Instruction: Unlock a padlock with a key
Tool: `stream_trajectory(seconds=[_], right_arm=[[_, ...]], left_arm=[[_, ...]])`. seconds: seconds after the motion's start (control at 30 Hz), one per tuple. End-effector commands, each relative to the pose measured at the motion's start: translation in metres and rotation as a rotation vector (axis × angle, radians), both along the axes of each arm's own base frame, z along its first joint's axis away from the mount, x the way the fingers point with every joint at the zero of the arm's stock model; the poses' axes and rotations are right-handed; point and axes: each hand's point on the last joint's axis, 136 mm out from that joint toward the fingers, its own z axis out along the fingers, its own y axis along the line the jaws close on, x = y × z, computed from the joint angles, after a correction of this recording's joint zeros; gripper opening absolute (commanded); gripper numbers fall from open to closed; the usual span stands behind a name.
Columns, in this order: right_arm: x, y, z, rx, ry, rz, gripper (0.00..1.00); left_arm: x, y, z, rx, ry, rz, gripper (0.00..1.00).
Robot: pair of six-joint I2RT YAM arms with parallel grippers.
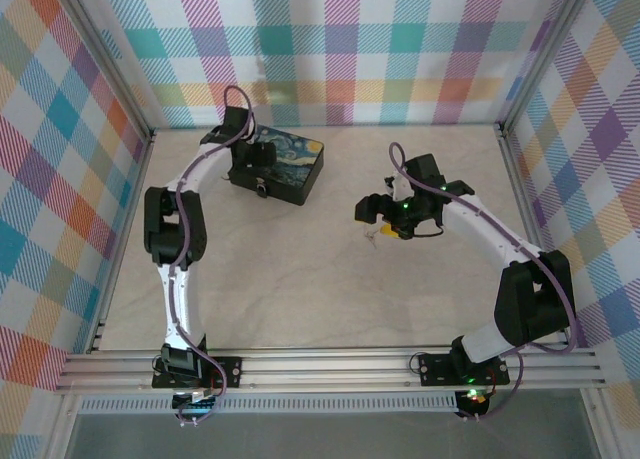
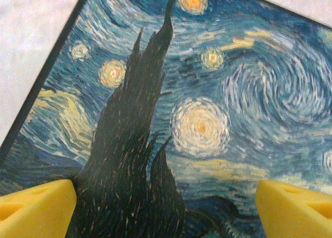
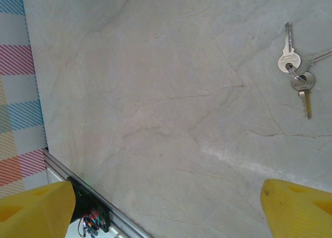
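Just starting out: getting ready for picking up the key (image 3: 287, 59), not yet touching it. Hovering with the right gripper (image 3: 166, 204) to the right of the box (image 1: 283, 166), yellow fingers wide apart, gripping nothing. Seeing the key lying flat on a ring with other keys, right of the box, off to one side of those fingers. Needing next: sliding over the key, coming down, pinching it.

Hovering with the left gripper (image 2: 166, 201) over the box lid, wide apart too, gripping nothing. Guessing at the padlock (image 1: 262, 187) hanging on the box's near side, too small for telling more.

Working on a pale, stone-look table (image 1: 300, 299) under the box, with checked walls (image 1: 350, 39) behind it.
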Motion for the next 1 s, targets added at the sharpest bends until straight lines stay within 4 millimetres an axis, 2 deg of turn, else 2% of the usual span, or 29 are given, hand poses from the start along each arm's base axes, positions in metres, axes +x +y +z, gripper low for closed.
stream_trajectory(seconds=[0.0,0.07,0.13,0.3,0.43,0.53,0.63,0.7,0.77,0.8,0.9,0.97], right_arm=[[0.001,0.01,0.01,0.04,-0.011,0.022,0.92],[0.001,0.011,0.009,0.042,-0.009,0.029,0.92],[0.0,0.013,0.008,0.043,-0.01,0.036,0.92],[0.0,0.022,0.006,0.077,-0.002,0.048,0.89],[0.006,0.026,0.004,0.091,0.002,0.033,0.88],[0.008,0.026,0.003,0.091,0.005,0.018,0.86],[0.011,0.021,-0.004,0.055,-0.002,-0.004,0.84],[0.015,0.01,-0.013,-0.004,0.0,-0.041,0.81],[0.017,0.0,-0.023,-0.046,0.035,-0.074,0.74],[0.018,-0.003,-0.028,-0.049,0.052,-0.078,0.66],[0.02,0.001,-0.037,-0.033,0.073,-0.055,0.49],[0.024,0.005,-0.041,-0.016,0.064,-0.045,0.45]], left_arm=[[-0.051,0.003,-0.017,-0.068,0.153,0.101,0.9],[-0.077,-0.003,-0.023,-0.101,0.207,0.137,0.9],[-0.102,-0.016,-0.019,-0.136,0.235,0.152,0.91],[-0.159,-0.049,-0.013,-0.09,0.309,0.142,0.93],[-0.19,-0.082,-0.014,-0.087,0.369,0.094,0.94],[-0.194,-0.104,-0.01,-0.104,0.371,0.053,0.94],[-0.187,-0.099,0.002,-0.067,0.338,0.057,0.95],[-0.182,-0.094,0.011,-0.039,0.321,0.054,0.96],[-0.179,-0.095,0.022,-0.047,0.308,0.037,0.96],[-0.177,-0.099,0.029,-0.064,0.297,0.016,0.95],[-0.177,-0.11,0.046,-0.112,0.273,-0.044,0.96],[-0.178,-0.111,0.051,-0.119,0.279,-0.064,0.96]])
